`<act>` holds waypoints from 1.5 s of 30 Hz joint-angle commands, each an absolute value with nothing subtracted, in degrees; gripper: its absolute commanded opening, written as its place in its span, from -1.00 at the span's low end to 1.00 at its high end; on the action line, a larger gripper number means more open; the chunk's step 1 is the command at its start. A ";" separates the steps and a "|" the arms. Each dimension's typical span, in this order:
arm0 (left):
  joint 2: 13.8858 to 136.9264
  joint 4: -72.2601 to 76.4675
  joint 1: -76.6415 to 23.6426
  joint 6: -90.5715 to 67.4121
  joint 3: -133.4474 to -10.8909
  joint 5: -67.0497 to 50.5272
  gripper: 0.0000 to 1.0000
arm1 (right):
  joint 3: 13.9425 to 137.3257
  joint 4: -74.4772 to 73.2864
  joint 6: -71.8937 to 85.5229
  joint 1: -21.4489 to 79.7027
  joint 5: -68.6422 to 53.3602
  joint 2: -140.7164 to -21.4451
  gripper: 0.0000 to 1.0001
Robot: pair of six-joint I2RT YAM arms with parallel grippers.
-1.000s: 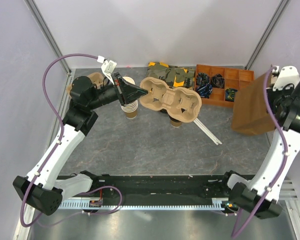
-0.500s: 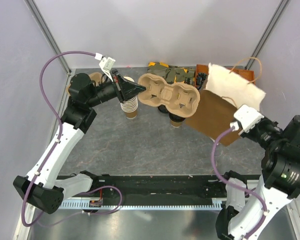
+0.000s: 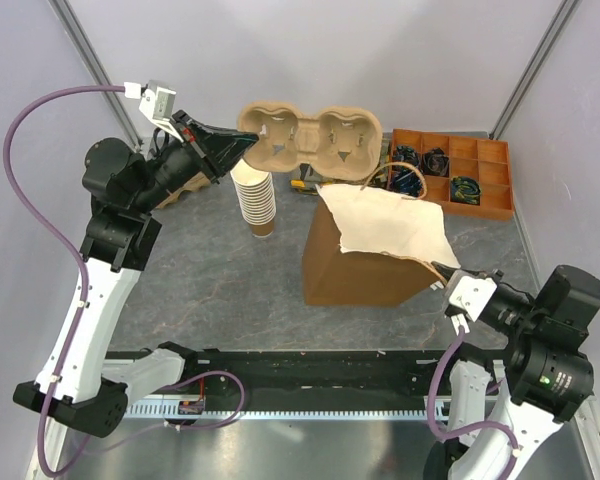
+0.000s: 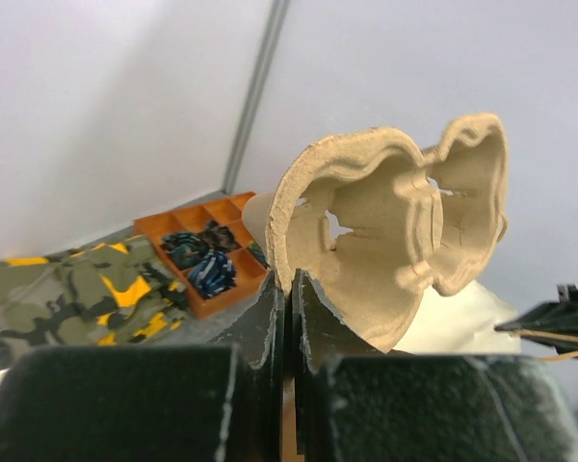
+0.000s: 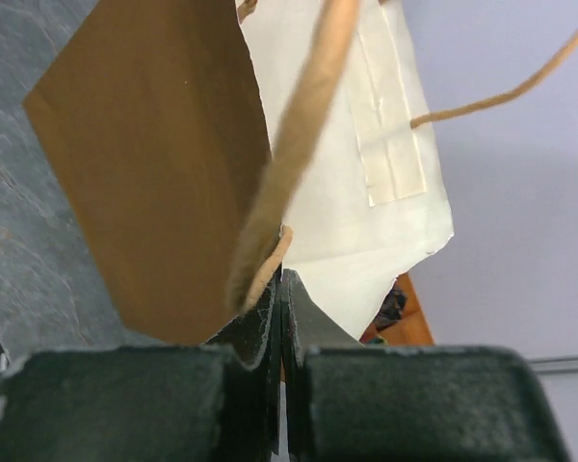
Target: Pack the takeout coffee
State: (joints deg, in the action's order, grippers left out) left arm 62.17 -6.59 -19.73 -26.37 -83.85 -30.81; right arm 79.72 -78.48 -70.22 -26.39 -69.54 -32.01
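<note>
The takeout coffee, a small brown paper cup with a round black plastic lid, shows in no current view. A second ago it stood mid-bench, and that spot is now covered by the stiff brown paper bag (image 3: 355,272), cream-white inside. The bag has swung in from the right edge onto the grey, stone-patterned bench (image 3: 210,285). The cup is probably hidden behind it (I cannot tell more).

The right pincer (image 3: 440,267) is pressed together on the bag's twisted paper cord handle (image 5: 294,144) at the mouth. The tan, two-well moulded pulp cup carrier (image 3: 310,140), which hung low over the coffee, has risen toward the back wall. Its rough fibrous rim is pinched in the closed left pincer (image 3: 242,146).

So both packing pieces are in hand, and the cup, I judge, is not yet packed. Further out are a tall stack of lidless paper cups (image 3: 257,200), an orange plastic compartment tray (image 3: 448,134) and a camouflage cloth (image 4: 77,298).
</note>
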 commanded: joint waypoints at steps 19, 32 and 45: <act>62.93 -13.18 -16.08 -19.86 -85.34 -23.47 -0.96 | 56.88 -83.85 -65.99 -24.17 -80.34 -25.49 -1.00; 64.07 -12.83 -15.65 -18.46 -83.94 -23.99 -0.96 | 61.34 -83.76 -75.05 -22.68 -72.69 -25.23 -1.00; 63.90 -12.66 -15.64 -18.28 -83.50 -24.87 -0.96 | 61.27 -83.76 -82.24 -22.59 -68.73 -24.35 -1.00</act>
State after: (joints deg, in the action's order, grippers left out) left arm 64.25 -14.09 -15.81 -20.36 -83.50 -24.14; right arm 63.70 -78.39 -74.08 -22.81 -69.08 -25.30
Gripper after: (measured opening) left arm 0.044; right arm 0.007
